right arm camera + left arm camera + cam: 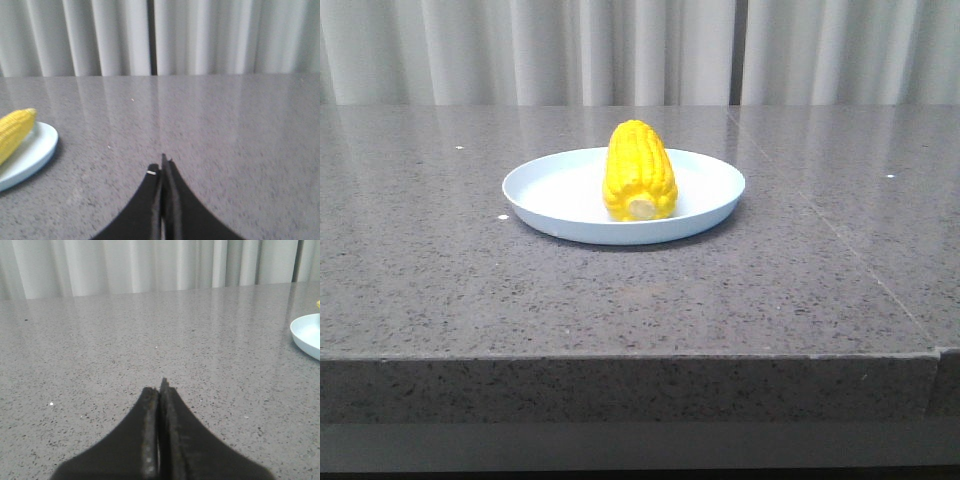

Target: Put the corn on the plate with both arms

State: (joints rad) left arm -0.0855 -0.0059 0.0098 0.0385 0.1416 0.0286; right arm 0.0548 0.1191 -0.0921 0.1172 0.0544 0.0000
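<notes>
table (440,290): grey speckled stone (glossy, seam at right) | curtain (520,50): pale, pleated

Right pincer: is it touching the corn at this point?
Apart. In the right wrist view the right pincer is shut on nothing over bare table, while the corn lies on the plate well off to one side.

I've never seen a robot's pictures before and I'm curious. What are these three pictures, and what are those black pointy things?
A robot with two arms took them. The front picture looks forward over a grey table. There a yellow corn lies on a pale blue plate. The other two pictures come from small cameras on the robot's wrists. The black pointy shape in each is a claw, the part that grabs things. The left claw and the right claw are both closed and hold nothing. Each is away from the plate, which shows only at the picture's edge. Grey curtains hang behind.
</notes>
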